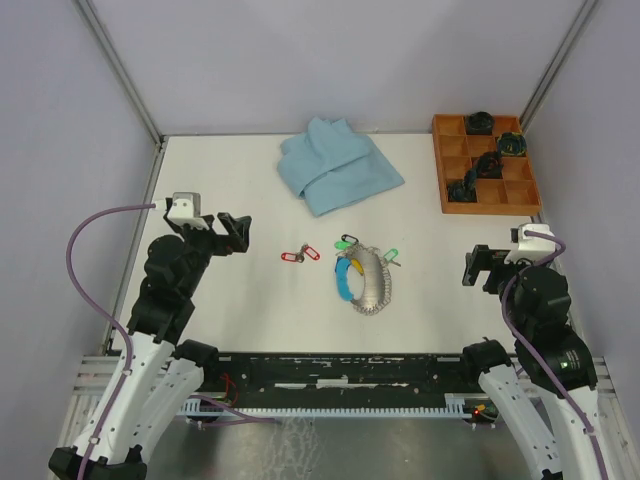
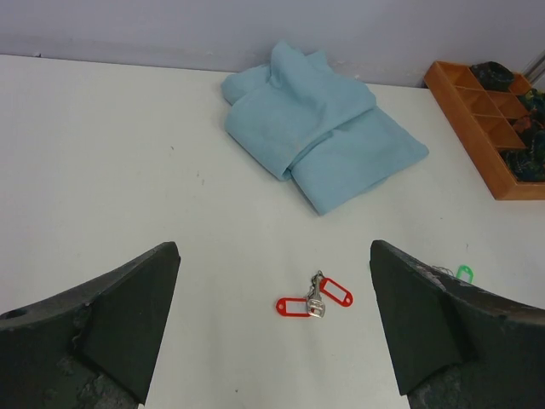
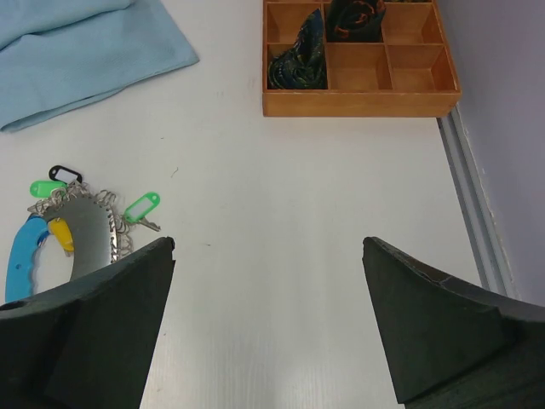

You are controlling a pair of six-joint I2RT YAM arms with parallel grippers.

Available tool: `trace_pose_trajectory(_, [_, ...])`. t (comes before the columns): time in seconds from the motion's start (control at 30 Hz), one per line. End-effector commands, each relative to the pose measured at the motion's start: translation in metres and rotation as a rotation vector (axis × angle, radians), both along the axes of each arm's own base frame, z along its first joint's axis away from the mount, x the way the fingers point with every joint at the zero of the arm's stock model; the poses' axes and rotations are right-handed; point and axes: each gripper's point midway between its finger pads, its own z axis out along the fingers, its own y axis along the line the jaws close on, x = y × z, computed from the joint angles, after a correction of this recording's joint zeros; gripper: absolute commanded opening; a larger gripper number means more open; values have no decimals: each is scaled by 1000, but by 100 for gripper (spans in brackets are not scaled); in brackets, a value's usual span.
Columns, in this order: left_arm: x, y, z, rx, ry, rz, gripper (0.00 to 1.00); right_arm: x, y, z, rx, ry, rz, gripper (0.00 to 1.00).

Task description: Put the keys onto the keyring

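A silver key with two red tags [image 1: 299, 256] [image 2: 316, 300] lies loose on the white table, left of the keyring. The keyring [image 1: 367, 280] [image 3: 89, 232] is a grey coiled loop with a light-blue segment [image 1: 343, 281] [image 3: 20, 261]. Green-tagged keys [image 1: 391, 254] [image 3: 140, 208] and a dark-tagged one [image 3: 64, 174] lie at its far side. My left gripper [image 1: 235, 234] [image 2: 274, 256] hovers open, left of the red-tagged key. My right gripper [image 1: 478, 268] [image 3: 269, 245] hangs open to the right of the keyring, with nothing between its fingers.
A folded light-blue cloth [image 1: 335, 165] [image 2: 322, 136] [image 3: 77, 51] lies at the back middle of the table. A wooden compartment tray [image 1: 488, 165] [image 3: 358, 94] holding dark items stands at the back right. Grey walls bound the table on three sides.
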Motion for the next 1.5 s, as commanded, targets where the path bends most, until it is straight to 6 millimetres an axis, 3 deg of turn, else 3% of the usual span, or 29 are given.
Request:
trace_pose_trajectory(0.0, [2,-2,14,21,-59,-16,99,6,3,12,8,-43,11,100])
trace_pose_trajectory(0.23, [3,-1,8,30,-35,-13,99,11,7,8,14,-1,14,100])
trace_pose_trajectory(0.53, [-2,-4,4,-3,43,-18,99,20,27,-19,95,197,40,100])
trace_pose_trajectory(0.77, [-9,-28,-37,-136,256,-91,100,25,61,-36,165,298,184,100])
trace_pose_trajectory(0.97, [-13,-61,-90,-221,433,-189,95,35,96,-73,252,428,302,100])
trace_pose_trajectory(1.17, [-21,-106,-117,-248,514,-269,93,42,116,-111,266,524,347,98])
trace_pose_trajectory(1.47, [-32,-175,-160,-230,636,-406,88,56,163,-159,404,609,455,95])
